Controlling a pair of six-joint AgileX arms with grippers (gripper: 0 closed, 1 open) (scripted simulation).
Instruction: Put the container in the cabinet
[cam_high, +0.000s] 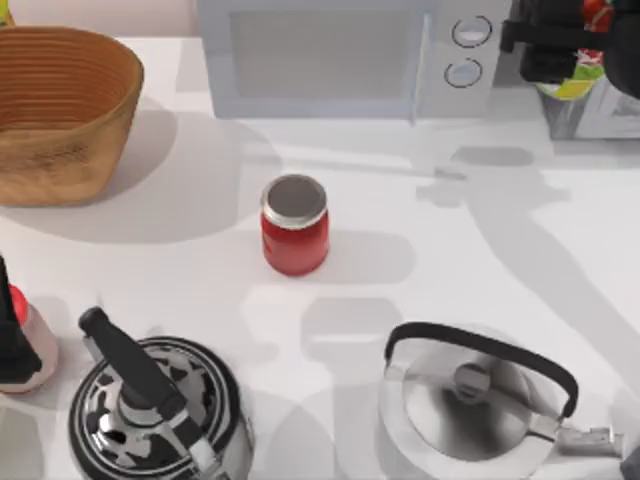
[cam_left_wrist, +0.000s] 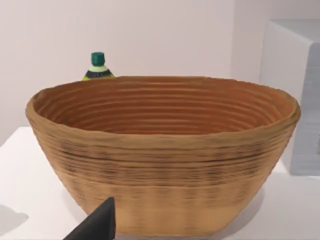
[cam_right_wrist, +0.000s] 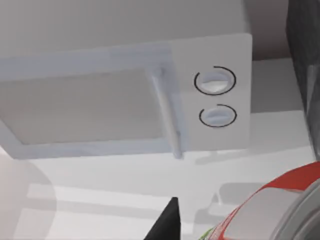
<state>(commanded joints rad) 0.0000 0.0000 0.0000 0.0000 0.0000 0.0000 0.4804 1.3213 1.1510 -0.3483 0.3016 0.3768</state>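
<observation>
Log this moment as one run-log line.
right gripper: holding can, top-right by cabinet | left gripper: parked left edge | can not yet in cabinet

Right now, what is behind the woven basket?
In the left wrist view, a bottle's green cap and striped neck rise above the far rim of the woven basket. The basket covers the rest of the bottle.

Our right gripper (cam_high: 572, 45) is at the far right corner of the table, raised, with its dark body lying across the top view's upper right edge. Its fingers are closed around the can (cam_high: 577, 78), which we hold from above. Our left arm (cam_high: 14, 335) is parked at the near left edge of the table (its dark fingertip (cam_left_wrist: 97, 225) appears in the left wrist view).
</observation>
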